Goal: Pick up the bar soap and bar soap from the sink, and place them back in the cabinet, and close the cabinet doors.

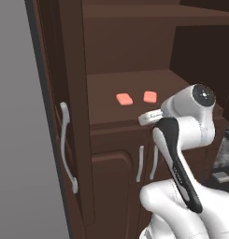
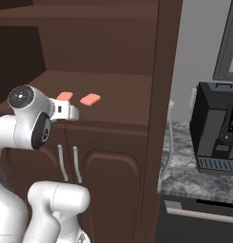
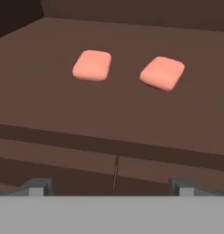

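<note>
Hand view: end effector (image 3: 111,186) fingertips in view.

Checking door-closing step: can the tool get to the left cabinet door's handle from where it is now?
Probably yes. The left door stands swung open with its silver handle facing out, nothing in front of it. The tool, open, sits at the shelf edge facing both soaps, so the arm must swing left.

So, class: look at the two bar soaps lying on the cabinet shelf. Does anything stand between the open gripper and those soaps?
Nothing visible does. The left bar soap and right bar soap lie apart on the bare cabinet shelf, and the gripper faces them from the shelf's front edge, empty, with open shelf surface between.
</note>
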